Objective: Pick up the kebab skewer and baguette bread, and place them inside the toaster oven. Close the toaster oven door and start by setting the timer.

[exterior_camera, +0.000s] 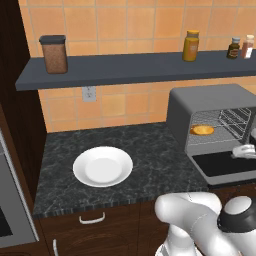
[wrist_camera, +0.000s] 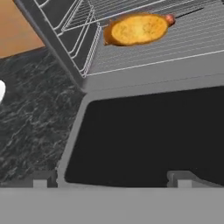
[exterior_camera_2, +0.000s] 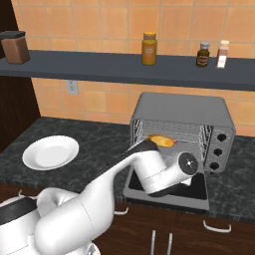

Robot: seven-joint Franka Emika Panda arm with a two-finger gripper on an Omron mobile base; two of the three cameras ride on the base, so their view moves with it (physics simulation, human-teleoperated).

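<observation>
- Nearest the hand camera lay the door (wrist_camera: 148,135), one dark glass panel in a grey frame, folded down flat in front of the oven mouth.
- End effector (wrist_camera: 111,181) hung just above the door's outer edge, jaws spread wide and gripping nothing; its two grey tips showed at the bottom of the hand view.
- One oven (exterior_camera_2: 184,112), a boxy grey unit, sat on the dark marbled tabletop (exterior_camera: 150,145) with its cavity open and wire racks visible inside.
- One bread (wrist_camera: 138,29), a golden-orange oval with a browner rim, lay on the wire rack (wrist_camera: 175,48) inside the oven.
- Its long axis ran side to side across the oven mouth, roughly parallel to the door's hinge edge.
- One skewer (wrist_camera: 175,18) lay on the same rack just behind the bread, mostly hidden by it; a reddish chunk and a thin dark stick end poked out past one end of the loaf, the stick running along the same direction as the bread.
- Three dark knobs (exterior_camera_2: 218,151) stood in a column on the oven's front panel.
- One white plate (exterior_camera: 103,166) sat on the tabletop, well apart from the oven.
- Four containers stood on the grey shelf (exterior_camera: 125,70): one brown canister (exterior_camera: 54,54), one yellow jar (exterior_camera: 191,46) and two small bottles (exterior_camera_2: 211,55).
</observation>
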